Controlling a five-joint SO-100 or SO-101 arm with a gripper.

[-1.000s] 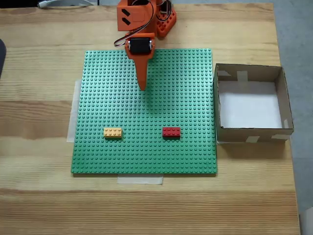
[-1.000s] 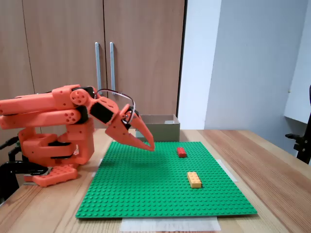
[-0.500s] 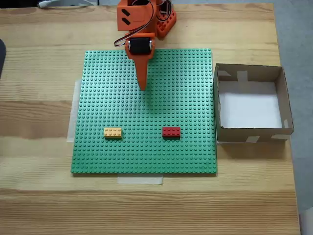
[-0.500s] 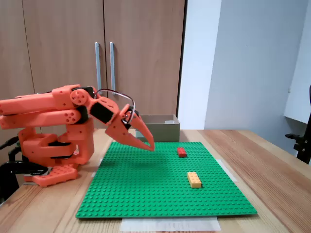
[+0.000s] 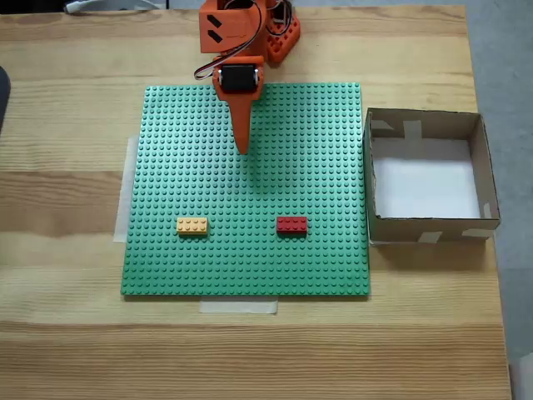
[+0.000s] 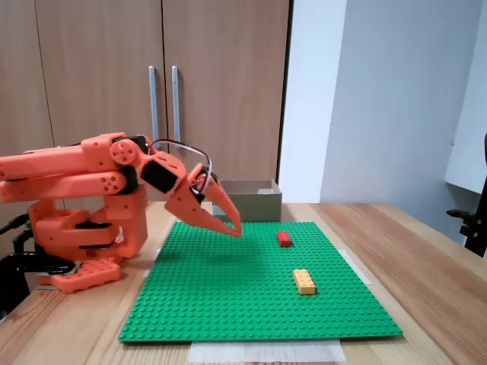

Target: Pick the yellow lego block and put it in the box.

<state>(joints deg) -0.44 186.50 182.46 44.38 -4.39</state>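
Yellow block (image 6: 304, 280): flat on the green baseplate (image 5: 316, 258), in its near half in the side view, well apart from the gripper.
Red block (image 6: 284, 238): farther along the baseplate.
Gripper (image 6: 237, 230): above the baseplate's middle, tips together, holding nothing.
Box (image 5: 491, 193): beside the baseplate's far edge, on the table (image 5: 67, 333).

Green studded baseplate (image 5: 316, 150) — yellow-orange lego block (image 5: 192, 226), red brick (image 5: 291, 224); brown box (image 5: 426, 123) — white floor; orange arm (image 6: 76, 179).
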